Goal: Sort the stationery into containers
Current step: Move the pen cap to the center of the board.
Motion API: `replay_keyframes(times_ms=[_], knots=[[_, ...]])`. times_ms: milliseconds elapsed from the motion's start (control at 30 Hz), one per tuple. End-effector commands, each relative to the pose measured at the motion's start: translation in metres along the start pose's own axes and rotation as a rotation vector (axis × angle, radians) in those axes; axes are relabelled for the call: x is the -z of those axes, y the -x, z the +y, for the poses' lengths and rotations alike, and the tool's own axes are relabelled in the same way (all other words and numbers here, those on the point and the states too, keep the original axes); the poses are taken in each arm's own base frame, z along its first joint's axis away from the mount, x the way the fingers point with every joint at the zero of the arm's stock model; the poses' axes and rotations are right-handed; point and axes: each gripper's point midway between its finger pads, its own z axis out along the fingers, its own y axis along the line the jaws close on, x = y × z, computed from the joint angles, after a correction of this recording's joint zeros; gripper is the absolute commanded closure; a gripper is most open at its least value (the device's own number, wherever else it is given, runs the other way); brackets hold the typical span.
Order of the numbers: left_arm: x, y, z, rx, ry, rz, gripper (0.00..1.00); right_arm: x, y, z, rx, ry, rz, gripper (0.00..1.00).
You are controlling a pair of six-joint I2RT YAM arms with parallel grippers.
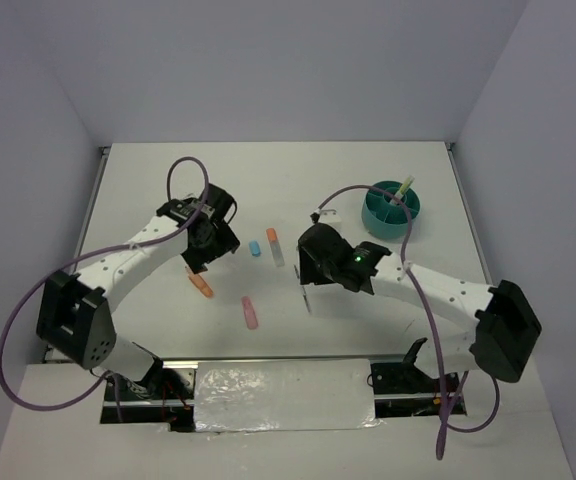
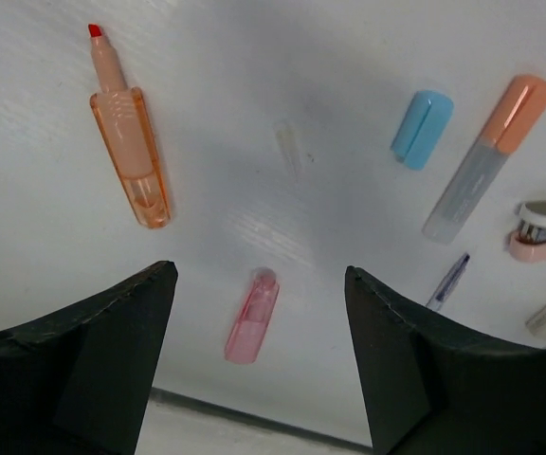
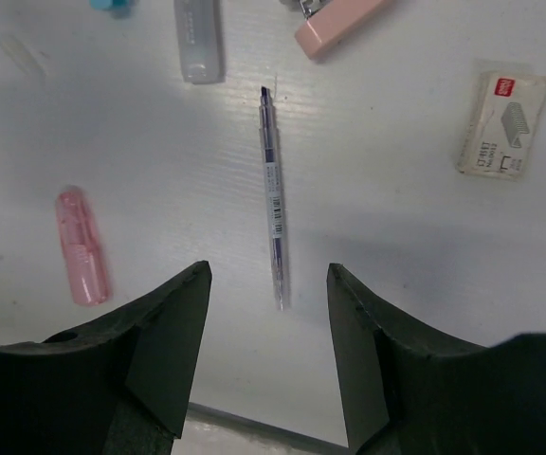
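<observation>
The teal organiser (image 1: 391, 210) stands at the back right with a yellow pen upright in it. Stationery lies loose mid-table: an uncapped orange highlighter (image 2: 129, 142), a blue cap (image 2: 422, 128), an orange-capped clear highlighter (image 2: 489, 156), a pink highlighter (image 2: 252, 315) and a thin clear pen (image 3: 273, 194). My left gripper (image 2: 261, 270) hangs open above the table, with the pink highlighter lying below the gap between its fingers. My right gripper (image 3: 268, 270) is open too, and the near end of the thin pen reaches just between its fingertips. Neither holds anything.
A pink stapler (image 3: 335, 24) and a small box of staples (image 3: 503, 123) lie near the right gripper. A small clear cap (image 2: 290, 144) rests between the orange highlighter and the blue cap. The table's near edge (image 3: 254, 422) runs well to the near side of both grippers.
</observation>
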Motion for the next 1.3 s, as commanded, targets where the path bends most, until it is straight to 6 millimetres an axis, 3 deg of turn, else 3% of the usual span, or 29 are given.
replay_keyframes(times_ms=[0, 133, 300, 400, 433, 567, 867, 967, 1167, 1233, 1267], knots=[[-0.019, 0.008, -0.015, 0.146, 0.075, -0.018, 0.17, 0.028, 0.024, -0.001, -0.047, 0.006, -0.088, 0.4], [-0.038, 0.008, -0.025, 0.181, 0.147, 0.0, 0.22, 0.044, 0.022, -0.017, -0.027, -0.022, -0.104, 0.4], [-0.066, -0.01, -0.024, 0.167, 0.191, 0.051, 0.33, 0.062, 0.013, -0.031, -0.032, 0.005, -0.136, 0.39], [-0.077, -0.017, -0.02, 0.165, 0.192, 0.055, 0.37, 0.063, 0.002, -0.036, -0.026, 0.026, -0.125, 0.39], [-0.08, -0.018, -0.019, 0.166, 0.194, 0.06, 0.44, 0.06, -0.004, -0.038, -0.021, 0.027, -0.111, 0.39], [-0.095, -0.023, -0.022, 0.141, 0.189, 0.07, 0.46, 0.059, -0.01, -0.038, -0.003, 0.041, -0.096, 0.39], [-0.111, -0.027, -0.022, 0.117, 0.188, 0.073, 0.58, 0.06, 0.003, -0.028, 0.052, 0.055, -0.105, 0.39], [-0.113, -0.032, -0.015, 0.11, 0.194, 0.081, 0.73, 0.058, 0.004, -0.024, 0.046, 0.065, -0.103, 0.39], [-0.114, -0.039, -0.007, 0.066, 0.183, 0.097, 0.84, 0.055, 0.004, -0.02, 0.042, 0.073, -0.099, 0.39], [-0.116, -0.04, -0.014, -0.005, 0.13, 0.111, 0.9, 0.055, 0.006, -0.021, 0.041, 0.067, -0.105, 0.39], [-0.118, -0.042, -0.017, -0.052, 0.096, 0.123, 0.98, 0.056, 0.007, -0.021, 0.042, 0.066, -0.106, 0.39]])
